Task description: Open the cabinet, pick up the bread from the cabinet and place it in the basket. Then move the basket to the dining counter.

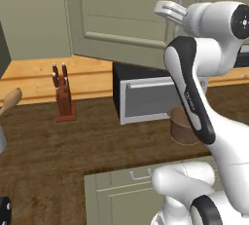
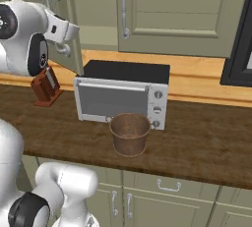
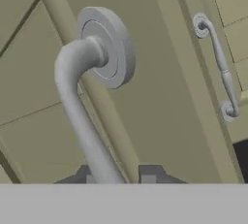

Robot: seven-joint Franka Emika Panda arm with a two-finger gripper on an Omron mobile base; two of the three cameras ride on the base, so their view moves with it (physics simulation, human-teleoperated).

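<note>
The arm reaches up to the cabinet point(image 1: 121, 14), where the gripper point(image 3: 118, 175) is clamped on the curved grey handle point(image 3: 77, 106) of the left door point(image 2: 66, 39). In the hand view, the handle runs down from its round mount and passes between the two dark fingertips point(image 3: 150, 173), which sit close on either side of it. That door stands swung partly out from the cabinet front, its edge hanging over the counter point(image 2: 197, 132) beside the toaster oven point(image 2: 123, 96). The neighbouring door point(image 2: 182, 14) is flush and shut, its own long handle point(image 2: 125, 10) untouched.

Below, the basket point(image 2: 130, 133) stands upright on the dark wood-grain counter, just in front of the toaster oven's control side and touching nothing else; as far as its inside can be seen, it holds nothing. A knife block point(image 1: 63, 97) stands on the same counter to the oven's left, well apart from the basket. A wooden spoon point(image 1: 10, 101) pokes in at the left edge of the left base view. The bread cannot be made out; most of the cabinet's interior is hidden behind the door.
</note>
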